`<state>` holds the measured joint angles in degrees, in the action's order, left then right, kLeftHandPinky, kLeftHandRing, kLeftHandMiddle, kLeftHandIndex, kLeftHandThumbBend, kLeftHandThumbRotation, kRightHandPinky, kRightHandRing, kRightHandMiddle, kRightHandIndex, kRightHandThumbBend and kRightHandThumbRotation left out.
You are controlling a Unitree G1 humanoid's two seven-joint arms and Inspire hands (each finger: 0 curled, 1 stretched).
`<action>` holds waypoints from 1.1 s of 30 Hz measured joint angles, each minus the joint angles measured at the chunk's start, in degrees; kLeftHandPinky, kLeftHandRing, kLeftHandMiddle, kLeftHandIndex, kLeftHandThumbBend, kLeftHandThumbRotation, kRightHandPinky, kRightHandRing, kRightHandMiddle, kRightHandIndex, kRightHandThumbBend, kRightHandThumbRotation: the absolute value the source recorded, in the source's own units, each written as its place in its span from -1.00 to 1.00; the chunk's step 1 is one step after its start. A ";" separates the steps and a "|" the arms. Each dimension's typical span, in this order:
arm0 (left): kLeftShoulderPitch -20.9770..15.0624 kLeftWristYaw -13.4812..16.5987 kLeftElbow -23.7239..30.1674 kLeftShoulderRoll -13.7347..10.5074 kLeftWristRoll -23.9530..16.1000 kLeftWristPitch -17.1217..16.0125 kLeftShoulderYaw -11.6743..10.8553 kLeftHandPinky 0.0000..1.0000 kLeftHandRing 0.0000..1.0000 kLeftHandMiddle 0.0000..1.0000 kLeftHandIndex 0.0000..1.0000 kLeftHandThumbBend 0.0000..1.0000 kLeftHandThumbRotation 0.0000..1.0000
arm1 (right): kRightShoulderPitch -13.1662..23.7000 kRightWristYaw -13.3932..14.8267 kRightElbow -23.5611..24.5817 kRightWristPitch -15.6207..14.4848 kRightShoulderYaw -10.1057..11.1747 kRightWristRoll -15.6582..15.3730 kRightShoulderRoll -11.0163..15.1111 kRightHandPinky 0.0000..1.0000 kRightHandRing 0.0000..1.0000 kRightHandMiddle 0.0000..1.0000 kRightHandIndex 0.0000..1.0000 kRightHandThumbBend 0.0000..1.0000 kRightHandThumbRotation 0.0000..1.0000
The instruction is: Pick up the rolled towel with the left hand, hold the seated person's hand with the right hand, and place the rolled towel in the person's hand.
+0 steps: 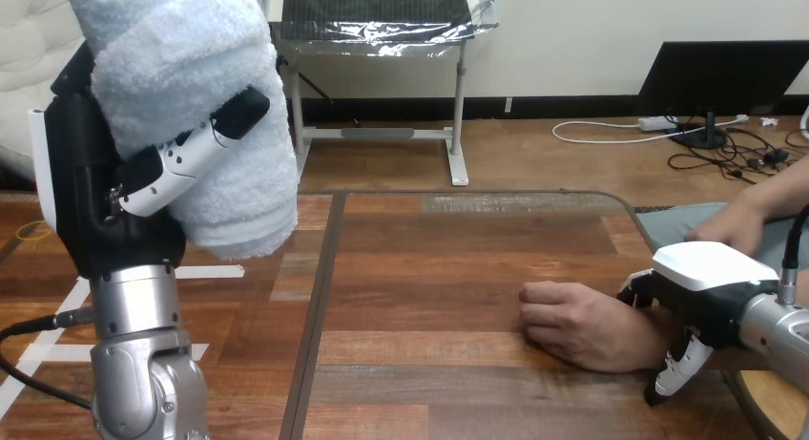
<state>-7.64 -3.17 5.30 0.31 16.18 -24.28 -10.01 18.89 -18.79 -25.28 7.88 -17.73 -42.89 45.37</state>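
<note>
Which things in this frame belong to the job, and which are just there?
In the job:
towel, held up in the left hand
person's hand, resting on the table
right hand, curled round that hand's wrist

Just there:
the table itself
person's other hand, at the right edge

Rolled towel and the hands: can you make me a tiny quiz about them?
1. True or false: the rolled towel lies on the table.
2. Who holds the towel? A left hand, B right hand, C person's hand.
3. Fill in: the person's hand rests on the table, and the right hand curls round its ____.
Key: 1 false; 2 A; 3 wrist.
</note>
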 measured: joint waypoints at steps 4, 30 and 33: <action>0.00 0.01 0.01 0.00 0.00 0.06 0.00 -0.57 -0.45 -0.32 -0.22 0.08 -1.00 | 0.01 -0.16 0.08 -0.19 0.01 0.02 0.00 0.17 0.54 0.59 0.57 0.97 -0.71; 0.00 0.03 0.01 0.00 -0.02 0.07 0.01 -0.57 -0.45 -0.32 -0.22 0.06 -1.00 | 0.05 -0.43 0.09 -0.50 0.01 -0.03 0.07 0.07 0.47 0.55 0.54 0.97 -0.71; 0.00 0.03 0.01 0.00 -0.03 0.07 0.01 -0.57 -0.45 -0.32 -0.22 0.06 -1.00 | 0.07 -0.43 0.01 -0.48 0.01 -0.02 0.10 0.08 0.48 0.55 0.55 0.97 -0.71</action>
<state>-7.64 -3.14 5.31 0.32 16.15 -24.21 -10.00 18.96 -19.22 -25.27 7.40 -17.73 -42.91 45.47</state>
